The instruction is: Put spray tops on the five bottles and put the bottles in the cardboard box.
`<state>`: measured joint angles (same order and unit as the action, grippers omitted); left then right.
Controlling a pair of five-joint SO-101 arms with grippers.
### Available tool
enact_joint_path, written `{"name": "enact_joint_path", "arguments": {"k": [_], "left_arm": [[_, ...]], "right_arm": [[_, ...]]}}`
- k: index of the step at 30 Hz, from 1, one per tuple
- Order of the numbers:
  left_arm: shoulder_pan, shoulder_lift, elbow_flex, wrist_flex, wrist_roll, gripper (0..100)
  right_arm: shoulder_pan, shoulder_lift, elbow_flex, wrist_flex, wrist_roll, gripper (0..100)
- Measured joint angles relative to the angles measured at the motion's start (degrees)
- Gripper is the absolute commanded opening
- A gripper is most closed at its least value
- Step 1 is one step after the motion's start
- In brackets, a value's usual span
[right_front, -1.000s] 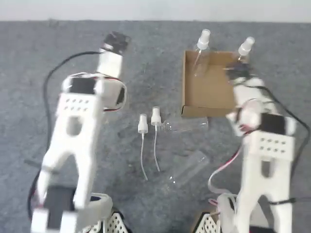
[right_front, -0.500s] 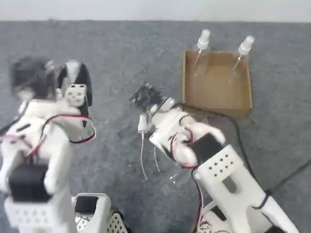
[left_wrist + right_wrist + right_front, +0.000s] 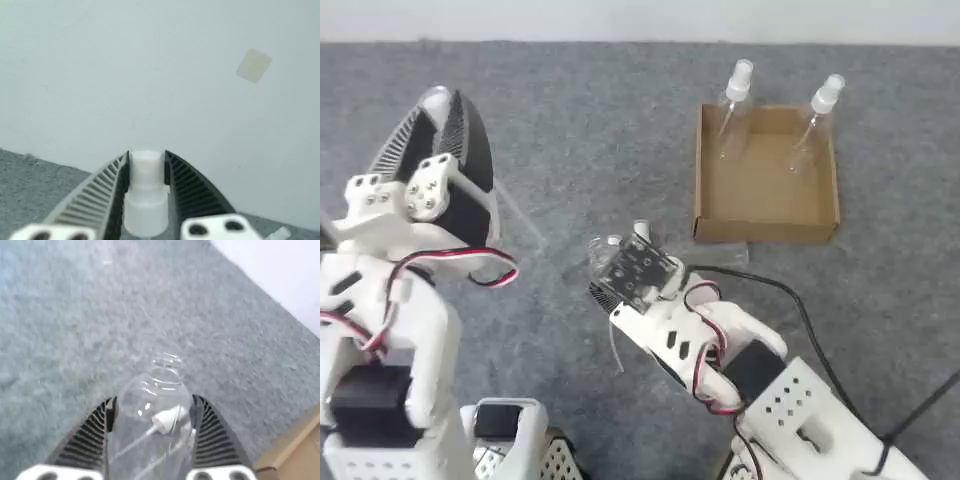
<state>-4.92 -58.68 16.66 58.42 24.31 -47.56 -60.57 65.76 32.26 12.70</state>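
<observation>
The desk (image 3: 620,110) is wearing a grey, felt-like nap. The left claw (image 3: 146,154), with black ribbed fingers (image 3: 187,180) tapering to points, is pinching a white, stepped cylindrical spray top (image 3: 146,200) between its tips, closed snugly on it. In the high view this arm is rearing up at the near left with the claw pointing away from the base, and the top's thin clear tube (image 3: 522,222) is slanting down toward the felt.

The right claw (image 3: 154,401) is gripping a clear, glossy plastic bottle (image 3: 150,440), its fingers pressing the rounded shoulder on both sides and the threaded neck poking out in front. This arm is stretching low from the near right toward mid-desk. A loose white spray top (image 3: 641,233) is lying just beside that claw.

The square brown cardboard box (image 3: 765,228) is sitting on the right, holding two capped clear bottles (image 3: 732,110) (image 3: 812,125) at its far wall.
</observation>
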Motion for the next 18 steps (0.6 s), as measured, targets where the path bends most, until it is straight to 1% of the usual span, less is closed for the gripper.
{"name": "enact_joint_path", "arguments": {"k": [2, 4, 7, 9, 12, 18], "left_arm": [[0.5, -0.3, 1.4, -2.5, 1.4, 1], [2.5, -0.4, 3.5, -4.6, 2.0, 1], [6.2, 0.3, 7.2, -6.2, 2.3, 1], [7.3, 0.3, 9.6, -7.4, 2.4, 1], [7.8, 0.3, 12.4, -9.8, 2.5, 1], [8.4, 0.3, 15.5, -10.6, 2.5, 1]], "right_arm": [[-0.3, -1.4, 1.1, -0.8, -0.2, 0.6], [-0.3, -2.8, 1.9, -1.0, -0.5, 0.6], [-0.3, -3.7, 2.1, -1.0, -1.2, 0.6], [-0.3, -3.9, 2.1, -1.0, -1.2, 0.6], [-0.3, -3.9, 2.1, -1.0, -1.4, 0.6], [-0.3, -3.9, 2.1, -1.0, -1.6, 0.6]]}}
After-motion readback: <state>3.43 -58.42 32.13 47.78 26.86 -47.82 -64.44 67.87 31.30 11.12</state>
